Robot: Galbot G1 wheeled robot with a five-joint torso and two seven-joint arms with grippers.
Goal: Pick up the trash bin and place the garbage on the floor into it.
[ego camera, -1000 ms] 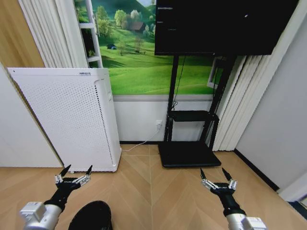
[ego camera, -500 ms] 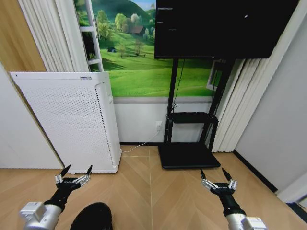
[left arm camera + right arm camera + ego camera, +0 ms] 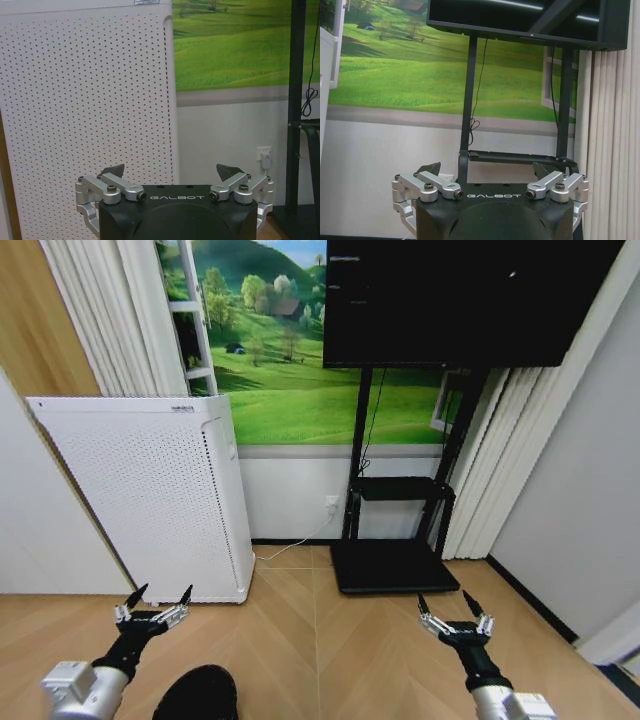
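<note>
Two claws, one trash bin, one screen.

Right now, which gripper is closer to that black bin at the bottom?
Left. The left gripper hovers just above and left of the trash bin; the right gripper is far across the floor.

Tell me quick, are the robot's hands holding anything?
Left gripper: jaws open, holding nothing.
Right gripper: jaws open, holding nothing.
</note>
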